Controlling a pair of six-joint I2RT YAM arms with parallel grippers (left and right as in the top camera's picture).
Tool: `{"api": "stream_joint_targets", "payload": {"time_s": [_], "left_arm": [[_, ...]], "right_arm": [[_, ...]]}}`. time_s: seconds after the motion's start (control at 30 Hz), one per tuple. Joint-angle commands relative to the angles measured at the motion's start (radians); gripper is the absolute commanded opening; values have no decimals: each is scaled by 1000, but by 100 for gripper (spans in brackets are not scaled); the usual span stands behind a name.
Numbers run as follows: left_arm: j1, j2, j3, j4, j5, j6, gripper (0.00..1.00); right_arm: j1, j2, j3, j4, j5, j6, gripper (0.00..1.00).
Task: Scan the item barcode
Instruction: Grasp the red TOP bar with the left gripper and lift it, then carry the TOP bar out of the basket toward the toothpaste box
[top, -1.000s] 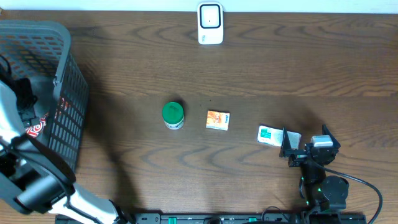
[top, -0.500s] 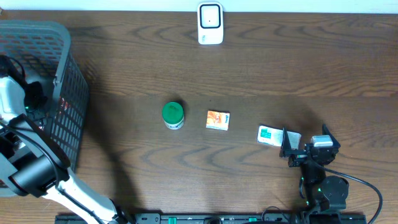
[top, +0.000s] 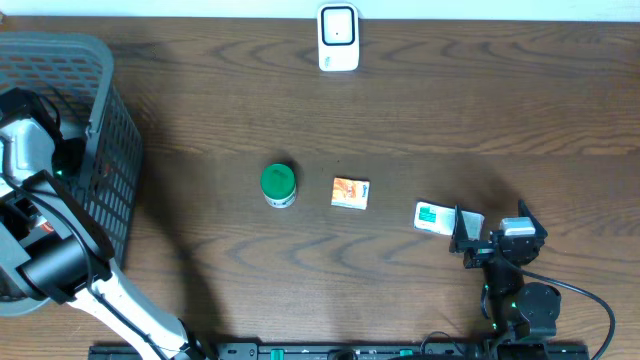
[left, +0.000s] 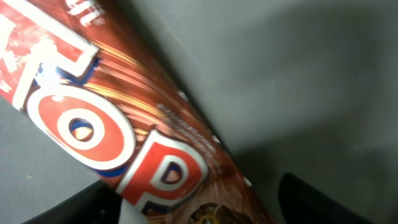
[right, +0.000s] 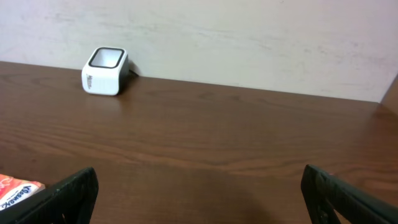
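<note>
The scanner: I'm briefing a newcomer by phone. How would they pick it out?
On the wooden table, look to the far edge, midway. The scanner stands alone there, beyond the row of green-lidded jar, orange box and teal-and-white packet. It alone is a white block with a dark window.

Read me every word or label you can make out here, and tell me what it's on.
"OP": big white-edged red letters on the brown wrapper, the word cut off by the frame.
Small white print on that wrapper: blurred.
Print on the orange box, the white and teal box and the scanner: too small to read.
</note>
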Motion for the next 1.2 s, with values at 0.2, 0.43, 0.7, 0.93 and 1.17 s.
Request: {"api": "stream_joint_targets", "payload": {"time_s": [0.2,0.43,0.7,0.93,1.17], "left_arm": [[1,33,-8,-47,-1,-2,24],[15,-43,10,-62,18,114,8],[52,-391,15,-70,21,137,8],[60,-793,15,-69,69,204,8],[8,-1106,15,-68,264,234,9]], "right_arm": [[0,-3,-1,-4,1,12,99],[0,-3,-1,-5,1,12,99],[0,-3,-1,-5,1,12,99],[0,-3,-1,-5,1,12,99],[0,-3,-1,-5,1,12,99]]}}
